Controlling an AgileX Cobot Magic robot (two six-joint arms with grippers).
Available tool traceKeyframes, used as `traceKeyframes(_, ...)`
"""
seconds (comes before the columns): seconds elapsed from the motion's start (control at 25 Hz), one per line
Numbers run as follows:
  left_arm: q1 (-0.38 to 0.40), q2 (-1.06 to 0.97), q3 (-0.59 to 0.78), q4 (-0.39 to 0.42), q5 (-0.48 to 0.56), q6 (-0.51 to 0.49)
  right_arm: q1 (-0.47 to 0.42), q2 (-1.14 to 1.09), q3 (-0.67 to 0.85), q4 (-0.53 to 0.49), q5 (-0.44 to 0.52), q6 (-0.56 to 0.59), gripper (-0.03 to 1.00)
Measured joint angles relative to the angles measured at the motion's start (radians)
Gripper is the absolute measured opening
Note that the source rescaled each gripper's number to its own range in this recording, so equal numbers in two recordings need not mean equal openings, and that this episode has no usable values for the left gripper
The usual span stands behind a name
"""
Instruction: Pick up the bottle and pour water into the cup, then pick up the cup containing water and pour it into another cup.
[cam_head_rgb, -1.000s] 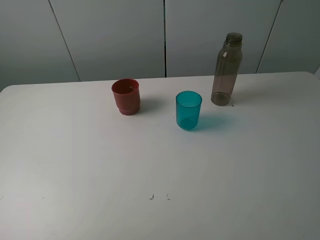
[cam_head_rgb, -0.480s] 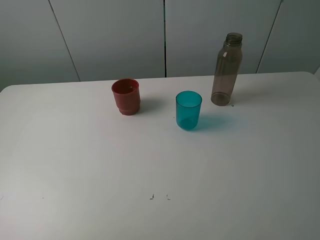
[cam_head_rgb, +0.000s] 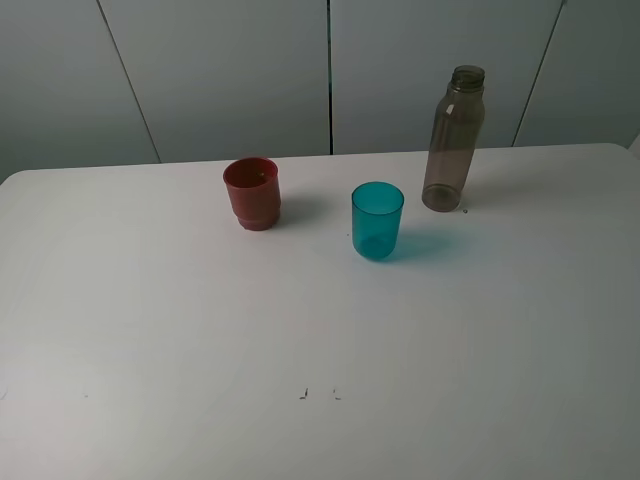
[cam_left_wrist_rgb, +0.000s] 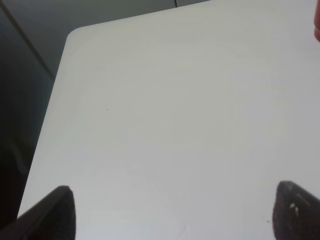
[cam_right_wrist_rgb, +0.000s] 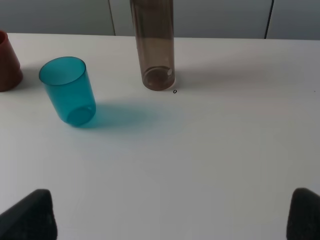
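The smoky grey-brown bottle (cam_head_rgb: 453, 140) stands upright with no cap at the back right of the white table (cam_head_rgb: 200, 330). The teal tumbler (cam_head_rgb: 377, 221) stands to its front left. The red cup (cam_head_rgb: 252, 193) stands further left. No arm shows in the high view. In the right wrist view my right gripper (cam_right_wrist_rgb: 170, 215) is open and empty, well short of the bottle (cam_right_wrist_rgb: 153, 47) and the tumbler (cam_right_wrist_rgb: 67, 90), with the red cup (cam_right_wrist_rgb: 7, 62) at the frame edge. My left gripper (cam_left_wrist_rgb: 175, 220) is open and empty over bare table; a sliver of red cup (cam_left_wrist_rgb: 317, 25) shows.
Grey wall panels (cam_head_rgb: 330, 70) run behind the table's far edge. The table's rounded far-left corner (cam_left_wrist_rgb: 75, 35) shows in the left wrist view, with dark space beyond it. Two small dark marks (cam_head_rgb: 318, 394) lie on the table near the front.
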Motion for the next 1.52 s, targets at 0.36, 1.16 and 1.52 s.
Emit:
traceKeyframes(0.36, 0.0, 0.0, 0.0, 0.0, 0.0, 0.0, 0.0, 0.0, 0.0, 0.0, 0.0, 0.0, 1.0)
traceKeyframes(1.16, 0.0, 0.0, 0.0, 0.0, 0.0, 0.0, 0.0, 0.0, 0.0, 0.0, 0.0, 0.0, 1.0)
traceKeyframes(1.52, 0.0, 0.0, 0.0, 0.0, 0.0, 0.0, 0.0, 0.0, 0.0, 0.0, 0.0, 0.0, 1.0)
